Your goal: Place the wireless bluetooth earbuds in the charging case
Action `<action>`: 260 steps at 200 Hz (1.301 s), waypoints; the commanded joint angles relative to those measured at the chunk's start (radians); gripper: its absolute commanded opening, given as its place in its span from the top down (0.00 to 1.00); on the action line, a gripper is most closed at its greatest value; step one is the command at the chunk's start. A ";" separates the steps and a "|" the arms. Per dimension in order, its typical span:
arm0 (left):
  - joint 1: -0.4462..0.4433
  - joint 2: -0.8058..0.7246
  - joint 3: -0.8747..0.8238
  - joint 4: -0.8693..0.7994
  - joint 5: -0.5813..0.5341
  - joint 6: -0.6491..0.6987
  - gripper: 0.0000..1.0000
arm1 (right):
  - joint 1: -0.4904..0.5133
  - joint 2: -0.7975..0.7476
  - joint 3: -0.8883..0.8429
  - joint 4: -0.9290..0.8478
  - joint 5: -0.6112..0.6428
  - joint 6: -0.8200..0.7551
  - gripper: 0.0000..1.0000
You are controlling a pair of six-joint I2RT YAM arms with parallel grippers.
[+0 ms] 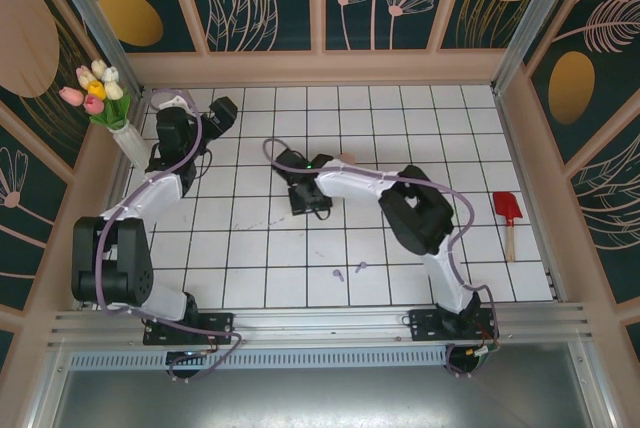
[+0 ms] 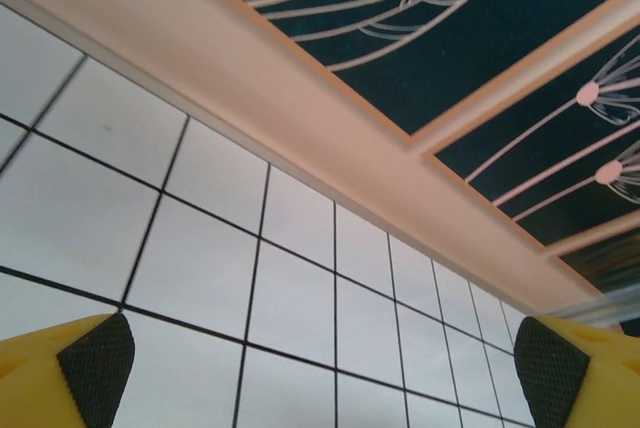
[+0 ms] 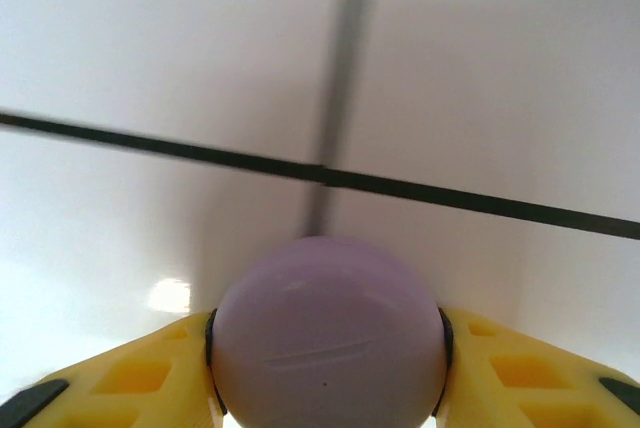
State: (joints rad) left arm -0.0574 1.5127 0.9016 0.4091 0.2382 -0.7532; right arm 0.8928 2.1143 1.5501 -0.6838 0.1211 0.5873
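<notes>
Clenching the right gripper (image 3: 327, 353) across the smooth, slippery lilac charging case (image 3: 325, 298), left gripper (image 2: 320, 368) released, with two tiny, light lilac earbuds (image 1: 361, 267) on the near side of the right gripper, best pinched gently at stems

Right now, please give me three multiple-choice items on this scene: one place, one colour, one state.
1. Where on the table does the red shovel lie? A) left side B) centre C) right side
2. What colour is the round case between the right fingers? A) lilac B) green C) white
3. How do the left fingers stand? A) shut B) wide open C) clamped on a case
Answers: C, it lies far right; A, the right wrist view shows lilac; B, they stand far apart, nothing between.
</notes>
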 commanded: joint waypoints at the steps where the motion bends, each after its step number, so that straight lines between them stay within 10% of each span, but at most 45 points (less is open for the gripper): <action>1: -0.024 0.031 -0.012 0.065 0.072 -0.031 0.01 | -0.009 -0.085 -0.086 0.014 0.040 0.105 0.65; 46: -0.080 0.069 0.002 0.074 0.065 -0.033 0.01 | -0.032 -0.109 -0.183 -0.005 0.050 0.154 0.63; 87: -0.096 0.082 0.008 0.073 0.069 -0.031 0.01 | -0.020 -0.058 -0.138 -0.066 0.068 0.088 0.39; 260: -0.108 0.090 0.017 0.071 0.085 -0.024 0.01 | -0.014 0.038 -0.060 -0.132 0.066 -0.132 0.39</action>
State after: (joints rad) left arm -0.1596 1.5894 0.9012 0.4458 0.3073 -0.7757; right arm 0.8730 2.0903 1.5047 -0.7761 0.1841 0.4942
